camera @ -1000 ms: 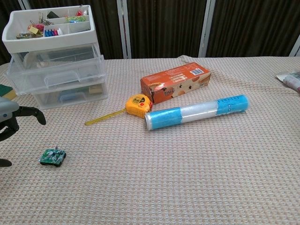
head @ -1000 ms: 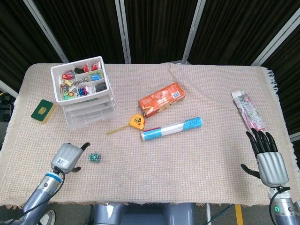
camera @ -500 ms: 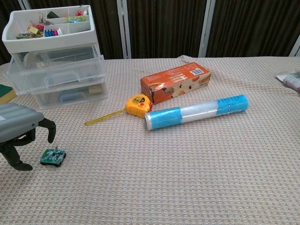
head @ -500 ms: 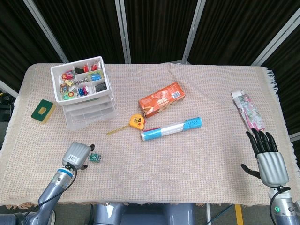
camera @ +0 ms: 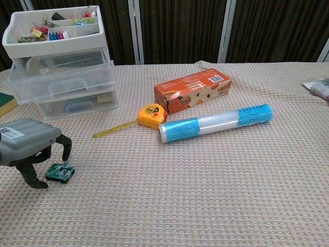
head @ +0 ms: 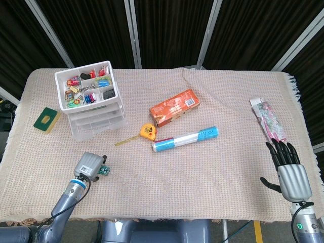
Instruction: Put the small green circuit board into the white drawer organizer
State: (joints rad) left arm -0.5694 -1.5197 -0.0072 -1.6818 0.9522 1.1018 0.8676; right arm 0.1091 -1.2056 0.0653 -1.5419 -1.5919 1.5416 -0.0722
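We see our left hand (camera: 31,146) low over the near-left part of the table (head: 202,177), its fingers (camera: 66,146) curled down around the small green circuit board (camera: 59,172), which lies flat on the woven cloth. The fingertips stand on either side of the board; we cannot tell whether any of them touch it, and it is not lifted, so the hand has hold of nothing. From the head view the hand (head: 89,164) covers little of the board (head: 104,170), leaving most of it visible. The white drawer organizer (head: 91,98) stands farther back on the left, well apart from the board, its top tray filled with small colourful items. Our right hand (head: 289,169) hovers at the near-right edge, fingers spread and holding nothing. Between the two, near the middle, lie a yellow tape measure (head: 147,132), an orange box (head: 174,107) and a blue-and-clear tube (head: 185,139).
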